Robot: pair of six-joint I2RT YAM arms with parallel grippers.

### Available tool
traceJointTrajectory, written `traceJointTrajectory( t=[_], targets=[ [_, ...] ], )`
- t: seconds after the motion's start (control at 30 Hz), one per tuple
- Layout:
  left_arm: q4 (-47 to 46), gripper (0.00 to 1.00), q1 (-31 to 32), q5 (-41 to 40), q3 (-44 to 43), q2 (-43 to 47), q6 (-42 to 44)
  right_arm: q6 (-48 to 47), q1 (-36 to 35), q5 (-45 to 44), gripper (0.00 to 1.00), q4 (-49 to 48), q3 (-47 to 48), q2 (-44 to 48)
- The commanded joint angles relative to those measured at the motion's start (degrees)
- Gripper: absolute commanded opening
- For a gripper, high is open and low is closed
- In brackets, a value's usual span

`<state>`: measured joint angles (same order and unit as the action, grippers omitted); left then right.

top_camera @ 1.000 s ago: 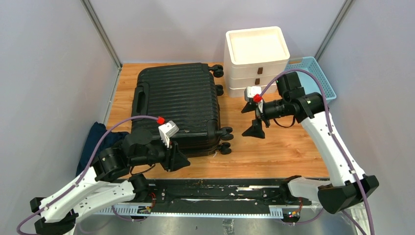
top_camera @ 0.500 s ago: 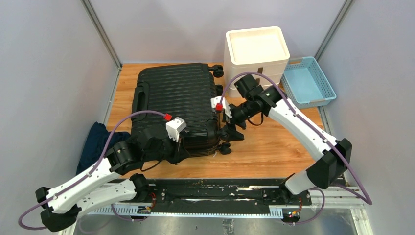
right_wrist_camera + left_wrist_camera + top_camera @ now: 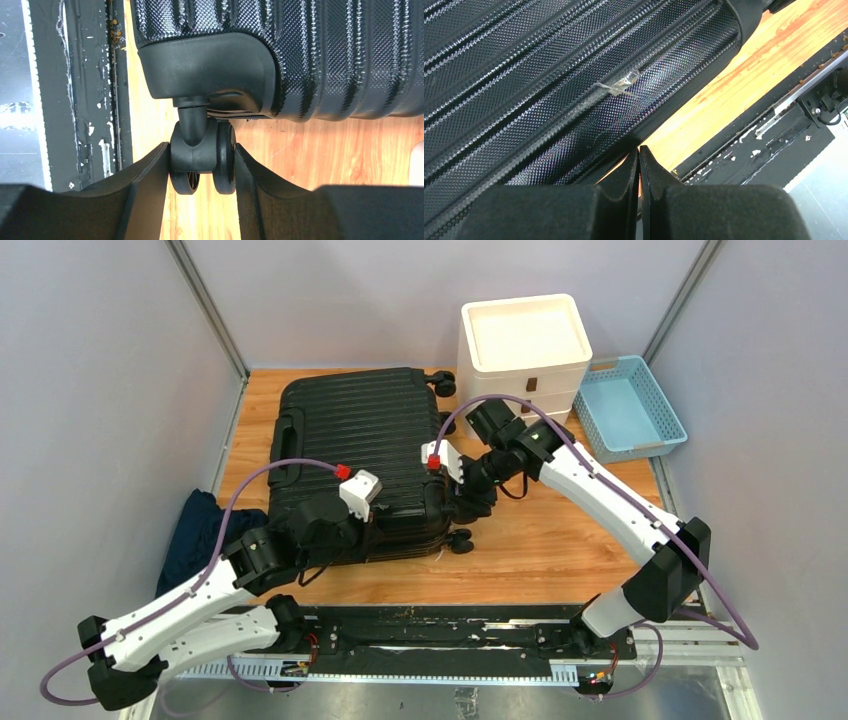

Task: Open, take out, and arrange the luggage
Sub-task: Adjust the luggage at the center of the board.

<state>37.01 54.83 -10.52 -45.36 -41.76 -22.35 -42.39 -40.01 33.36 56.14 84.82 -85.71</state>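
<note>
1. Here the luggage point(image 3: 360, 455) is shown lying flat and closed on the left half of the surface point(image 3: 560, 540), with its ribbed shell upward, its handle point(image 3: 288, 440) toward the left edge and its wheels toward the middle.
2. The left tool point(image 3: 639, 150) is seen fully closed, its fingers pressed together with nothing between them, beside the near side of the shell.
3. The right tool point(image 3: 202, 147) is clamped on the near caster wheel point(image 3: 200, 160), with one finger laid against each side.
4. A white drawer unit point(image 3: 523, 355) and a blue basket point(image 3: 630, 410) are placed at the far right corner.
</note>
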Motion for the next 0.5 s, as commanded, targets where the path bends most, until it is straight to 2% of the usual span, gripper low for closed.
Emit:
traceJointTrajectory(
  t=[0.0,0.07,0.23,0.27,0.33,0.4,0.47],
  targets=[
    [-5.6,0.07,-1.0,-5.3,0.8,-1.0,3.4,2.2,-0.2,-8.3,0.35,-2.9,1.6,-1.3],
    [-7.0,0.07,-1.5,-5.5,0.8,-1.4,3.9,3.6,0.3,-10.9,0.32,-3.8,2.0,-1.7],
    [-9.4,0.07,-2.4,-5.1,0.9,-1.9,4.7,6.6,3.1,-12.2,0.33,-5.9,2.2,-0.8],
    [-9.8,0.07,-2.6,-4.7,1.0,-1.8,4.8,6.7,3.6,-11.3,0.36,-5.8,2.1,-0.3],
    [-10.4,0.07,-2.7,-2.9,1.1,-1.6,4.7,6.0,4.3,-6.4,0.53,-4.4,1.8,1.4],
    [-11.2,0.09,-2.7,1.3,1.1,-1.2,4.5,5.1,4.7,-1.1,0.70,-2.9,0.8,3.6],
    [-12.3,0.13,-2.7,7.5,1.2,-0.1,3.8,4.3,5.7,3.9,0.80,-1.9,-1.0,6.4]
  ],
)
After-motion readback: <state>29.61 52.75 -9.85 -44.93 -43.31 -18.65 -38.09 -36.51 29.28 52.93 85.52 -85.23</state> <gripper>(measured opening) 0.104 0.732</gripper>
